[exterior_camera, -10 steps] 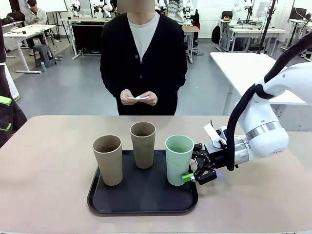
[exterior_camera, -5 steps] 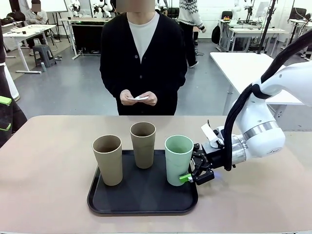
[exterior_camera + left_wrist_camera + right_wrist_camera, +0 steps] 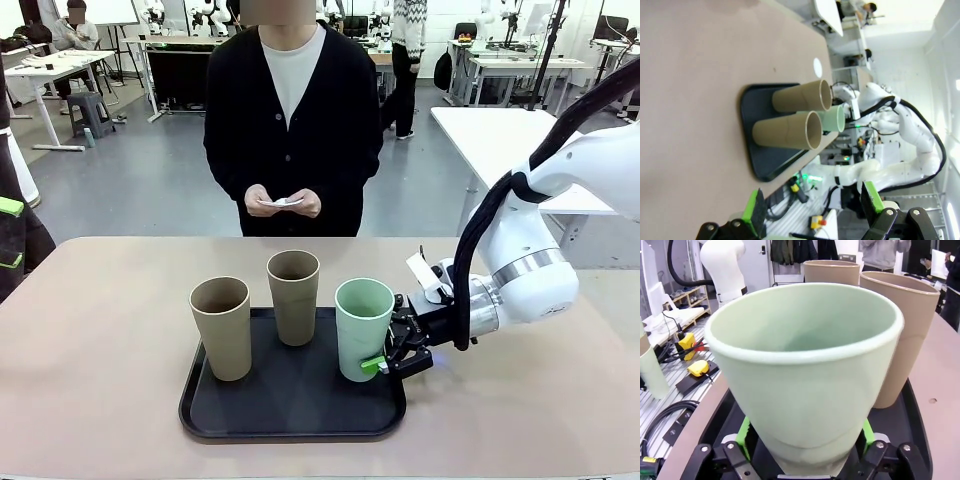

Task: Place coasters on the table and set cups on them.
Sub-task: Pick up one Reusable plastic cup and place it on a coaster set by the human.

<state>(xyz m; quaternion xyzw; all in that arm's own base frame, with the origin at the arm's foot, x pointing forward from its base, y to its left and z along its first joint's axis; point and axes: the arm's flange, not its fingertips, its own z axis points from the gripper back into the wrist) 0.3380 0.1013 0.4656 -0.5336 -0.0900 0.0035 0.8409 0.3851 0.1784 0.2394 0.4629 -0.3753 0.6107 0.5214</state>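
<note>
Left fingers [image 3: 812, 202] spread wide, nothing between them. Two tan cups [image 3: 222, 327] and a mint cup [image 3: 364, 328] stand upright on the black tray [image 3: 290, 415] on the surface [image 3: 90, 330]; beyond, the person's hands [image 3: 300, 203] hold white coasters [image 3: 281, 201]. Right fingers [image 3: 385, 358] straddle the mint cup's base, a pad on each side; can't tell if they're gripping.

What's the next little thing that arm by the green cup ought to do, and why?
Probably squeeze the right pincer firmly onto the mint cup. Its green pads flank the cup's base on the black tray, but it is unclear whether they actually grip it. Lifting looks sensible only once the hold is sure.
</note>
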